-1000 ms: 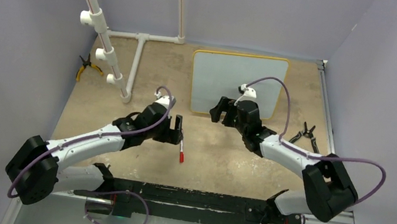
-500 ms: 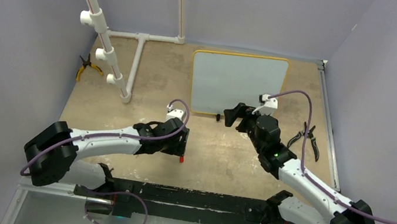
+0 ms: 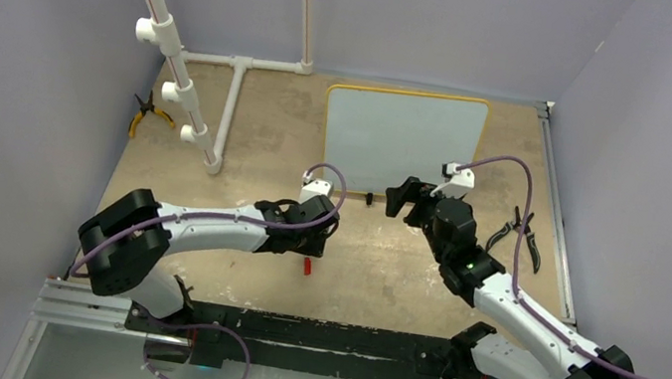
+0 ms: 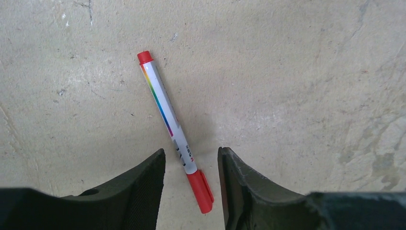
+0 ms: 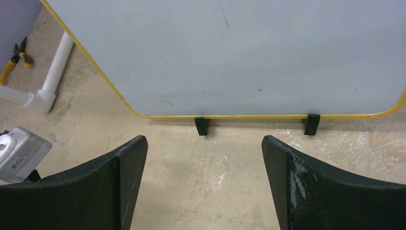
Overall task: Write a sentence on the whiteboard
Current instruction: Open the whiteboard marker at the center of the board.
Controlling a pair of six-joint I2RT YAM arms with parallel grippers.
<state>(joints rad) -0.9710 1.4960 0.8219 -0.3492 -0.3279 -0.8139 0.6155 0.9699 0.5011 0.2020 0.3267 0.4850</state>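
Observation:
The whiteboard (image 3: 403,139) lies at the back of the table, white with a yellow frame and black feet; it fills the top of the right wrist view (image 5: 230,52). No sentence shows on it, only tiny stray marks. A marker (image 4: 167,120) with a white barrel and red cap lies on the table; only its red cap (image 3: 307,266) shows from above. My left gripper (image 3: 315,245) is open right over it, and its jaws (image 4: 190,152) stand either side of the cap end without touching. My right gripper (image 3: 399,199) is open and empty (image 5: 203,141) just before the board's near edge.
A white PVC pipe stand (image 3: 171,54) rises at the back left, its base also in the right wrist view (image 5: 55,67). Yellow-handled pliers (image 3: 144,113) lie by the left wall. Black pliers (image 3: 521,232) lie right of the right arm.
My left arm has stretched rightward and its gripper has come down over the marker, which has not moved. My right gripper has risen by the board's near edge.

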